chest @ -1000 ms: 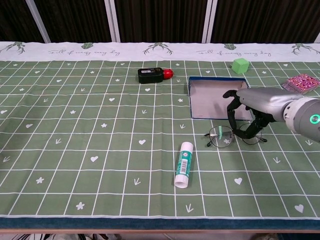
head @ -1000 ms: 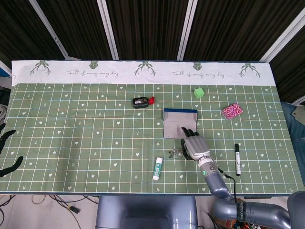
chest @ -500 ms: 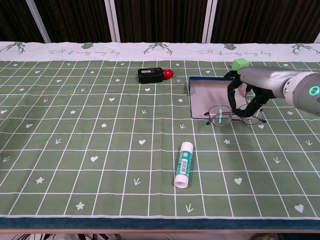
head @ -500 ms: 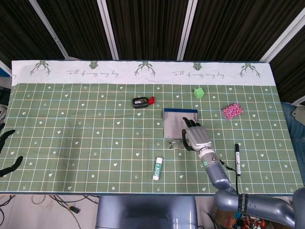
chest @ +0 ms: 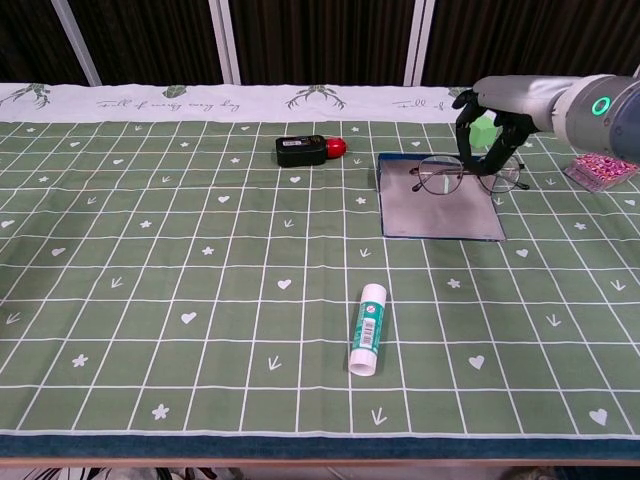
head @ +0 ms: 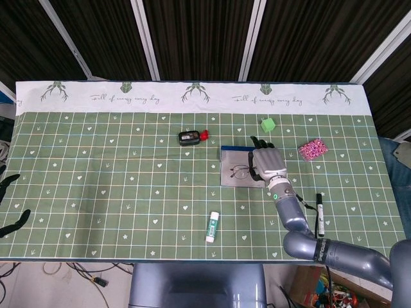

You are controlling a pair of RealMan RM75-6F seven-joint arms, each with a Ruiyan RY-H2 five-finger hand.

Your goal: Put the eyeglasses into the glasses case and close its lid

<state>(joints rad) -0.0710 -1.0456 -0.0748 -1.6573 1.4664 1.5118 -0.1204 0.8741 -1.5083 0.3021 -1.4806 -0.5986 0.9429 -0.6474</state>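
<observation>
The right hand (chest: 490, 120) pinches the eyeglasses (chest: 467, 175) above the open glasses case (chest: 440, 212). Behind the case sits a green cube (head: 268, 124), beside it a pink pouch (head: 313, 149) and marker (head: 319, 214); a glue stick (chest: 367, 328) lies nearer. The left hand (head: 9, 202) hangs empty, fingers apart.

I work in what looks like a lab or test room set up for recording. My table (head: 96, 192) wears a green printed cloth with white grid lines and hearts, dark ribbed panels with pale metal struts (head: 145, 40) stand behind it, and loose cables (head: 90, 274) trail on the floor below.
</observation>
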